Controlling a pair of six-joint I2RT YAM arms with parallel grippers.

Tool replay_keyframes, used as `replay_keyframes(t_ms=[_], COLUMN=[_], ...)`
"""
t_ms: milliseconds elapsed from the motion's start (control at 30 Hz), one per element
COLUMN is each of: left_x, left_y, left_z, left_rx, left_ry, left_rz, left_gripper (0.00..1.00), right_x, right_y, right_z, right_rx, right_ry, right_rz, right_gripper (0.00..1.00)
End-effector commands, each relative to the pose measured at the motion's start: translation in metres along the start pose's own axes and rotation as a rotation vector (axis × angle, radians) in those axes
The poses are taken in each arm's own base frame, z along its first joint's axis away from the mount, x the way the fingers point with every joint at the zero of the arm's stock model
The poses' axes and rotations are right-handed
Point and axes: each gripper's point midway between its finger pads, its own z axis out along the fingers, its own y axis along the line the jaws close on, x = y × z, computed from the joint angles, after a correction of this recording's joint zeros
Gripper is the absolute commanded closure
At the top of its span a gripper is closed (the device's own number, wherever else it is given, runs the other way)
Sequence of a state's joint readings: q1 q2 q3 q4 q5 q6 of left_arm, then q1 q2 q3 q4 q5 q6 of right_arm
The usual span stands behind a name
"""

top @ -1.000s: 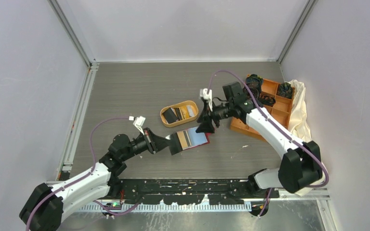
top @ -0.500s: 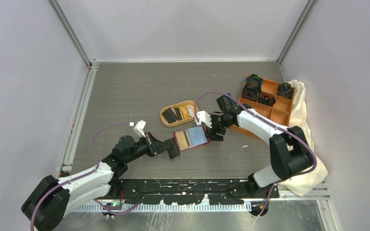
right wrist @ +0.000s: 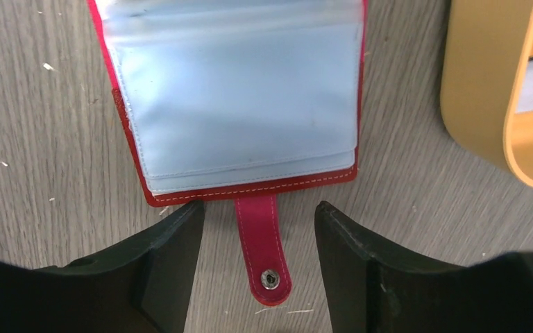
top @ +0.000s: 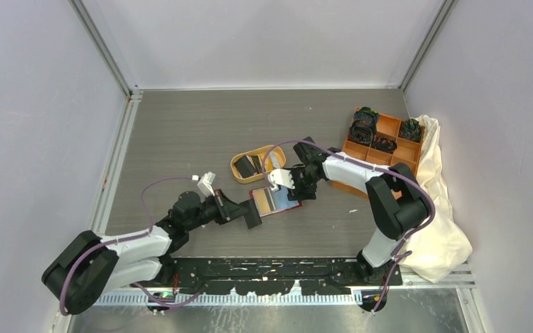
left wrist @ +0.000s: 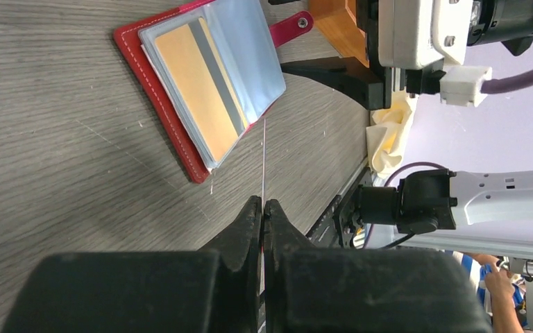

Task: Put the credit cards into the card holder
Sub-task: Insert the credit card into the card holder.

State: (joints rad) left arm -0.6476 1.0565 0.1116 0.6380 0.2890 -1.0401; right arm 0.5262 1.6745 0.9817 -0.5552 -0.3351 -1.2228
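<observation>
The left fingers (left wrist: 253,220) are pressed together on the near end of a credit card (left wrist: 264,156), seen edge-on. Its free end is just beside the open card holder (left wrist: 253,59), which lies flat on the bench (left wrist: 55,173). The card is probably light, stiff and slick, so a firm pinch on its flat faces suits it. The right fingers (right wrist: 170,243) stand spread either side of the clasp tab (right wrist: 264,253), gripping nothing. The holder looks soft and may slide unless pinned.

a robot lab test cell: plain pale panel walls (top: 264,41) on aluminium rails (top: 104,47) enclosing a grey bench (top: 180,132).
</observation>
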Motion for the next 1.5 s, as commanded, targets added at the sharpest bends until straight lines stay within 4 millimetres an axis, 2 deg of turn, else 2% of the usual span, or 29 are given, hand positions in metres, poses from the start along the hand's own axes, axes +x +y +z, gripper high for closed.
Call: replay_keyframes(t_ms=[0,67,167,467,700,867,1267,1467], left_x=[-0.021,-0.021,-0.024,-0.028,-0.032,-0.039,-0.018,-0.025], left_y=[-0.032,-0.033,-0.031,-0.011,0.001,0.012,0.03,0.032], left_z=[0.012,0.016,0.02,0.031,0.035,0.028,0.009,-0.005], left_rx=[0.115,0.133,0.156,0.145,0.155,0.151,0.015,-0.086], left_ry=[-0.032,-0.017,-0.007,0.002,0.043,0.036,0.107,0.089], left_rz=[0.039,0.026,-0.01,-0.099,-0.158,-0.184,-0.103,-0.029], left_gripper=[1.0,1.0,1.0,1.0,1.0,1.0,1.0,1.0], right_x=[-0.008,-0.012,-0.019,-0.039,-0.051,-0.06,-0.071,-0.073], right_y=[0.005,0.018,0.026,0.038,0.042,0.048,0.053,0.056], right_z=[0.004,0.005,0.009,0.021,0.021,0.026,0.027,0.029], right_rx=[-0.085,-0.162,-0.23,-0.318,-0.326,-0.336,-0.349,-0.358], right_ry=[-0.033,-0.046,-0.049,-0.065,-0.079,-0.065,-0.078,-0.076], right_rz=[-0.102,-0.141,-0.18,-0.227,-0.249,-0.288,-0.29,-0.295], right_gripper=[0.35,0.35,0.34,0.36,0.37,0.38,0.39,0.39])
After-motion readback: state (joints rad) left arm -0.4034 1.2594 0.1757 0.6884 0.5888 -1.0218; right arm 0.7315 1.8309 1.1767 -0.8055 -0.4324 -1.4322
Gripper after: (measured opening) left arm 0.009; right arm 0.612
